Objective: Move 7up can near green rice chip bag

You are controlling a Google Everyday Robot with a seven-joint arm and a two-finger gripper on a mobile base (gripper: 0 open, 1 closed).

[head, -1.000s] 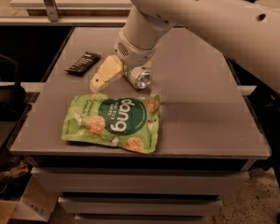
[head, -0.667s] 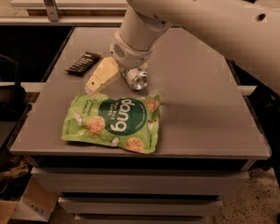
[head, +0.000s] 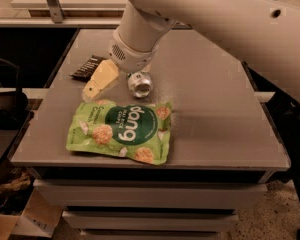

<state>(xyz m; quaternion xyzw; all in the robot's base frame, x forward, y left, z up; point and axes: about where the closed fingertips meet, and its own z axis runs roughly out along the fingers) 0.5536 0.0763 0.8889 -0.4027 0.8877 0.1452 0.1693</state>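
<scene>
The 7up can (head: pixel 140 84) lies on its side on the grey table (head: pixel 215 109), shiny end toward me, just above the top edge of the green rice chip bag (head: pixel 121 131). The bag lies flat near the table's front left. My gripper (head: pixel 116 85) hangs from the white arm directly over the can's left side. One cream finger (head: pixel 100 80) slants down-left, a small gap away from the can. The other finger is hidden behind the wrist and can. The gripper looks open, with the can resting on the table.
A flat dark wrapped bar (head: pixel 87 67) lies at the back left, just behind the cream finger. The table's front edge (head: pixel 150 164) runs just below the bag. A dark chair (head: pixel 5 104) stands to the left of the table.
The gripper and the can have shifted a little to the left. The bag has not moved.
</scene>
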